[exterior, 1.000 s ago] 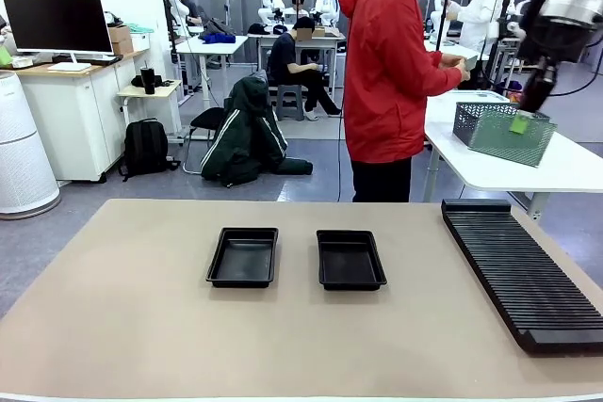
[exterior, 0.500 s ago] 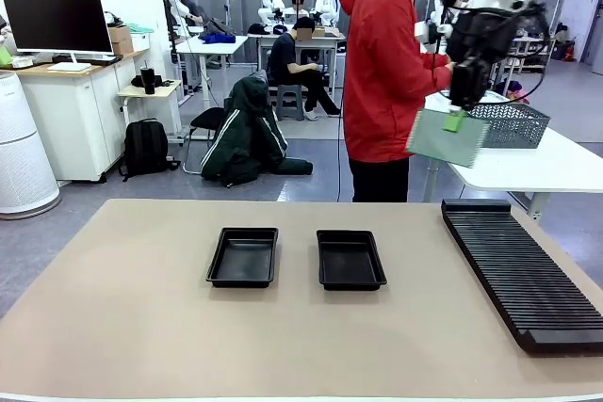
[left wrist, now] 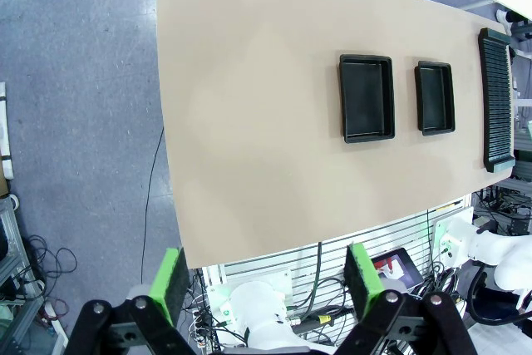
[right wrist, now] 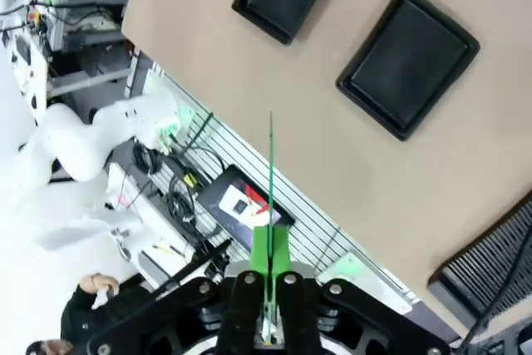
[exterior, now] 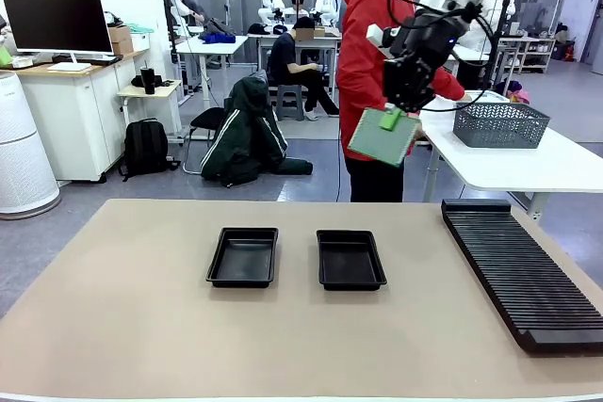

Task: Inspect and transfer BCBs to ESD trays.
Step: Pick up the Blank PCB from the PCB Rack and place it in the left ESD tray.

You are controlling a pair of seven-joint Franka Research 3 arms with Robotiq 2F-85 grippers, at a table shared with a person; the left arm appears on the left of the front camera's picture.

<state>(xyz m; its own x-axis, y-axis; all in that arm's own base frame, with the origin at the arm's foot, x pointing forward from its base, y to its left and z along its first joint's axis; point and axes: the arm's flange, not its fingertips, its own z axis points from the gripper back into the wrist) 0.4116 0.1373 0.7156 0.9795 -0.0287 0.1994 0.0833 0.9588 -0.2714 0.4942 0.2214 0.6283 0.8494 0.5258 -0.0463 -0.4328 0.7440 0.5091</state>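
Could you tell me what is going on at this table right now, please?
The right claw is shut on a pale green BCB, holding it tilted in the air, well above the trays, in front of a person in red. Both black ESD trays lie empty side by side on the table. The left claw hangs open, high above the table.

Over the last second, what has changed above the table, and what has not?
The right gripper, shut on a BCB, carried it from the mesh basket toward picture left; it now hangs tilted in the air. The two ESD trays and the slotted rack stayed put, empty.
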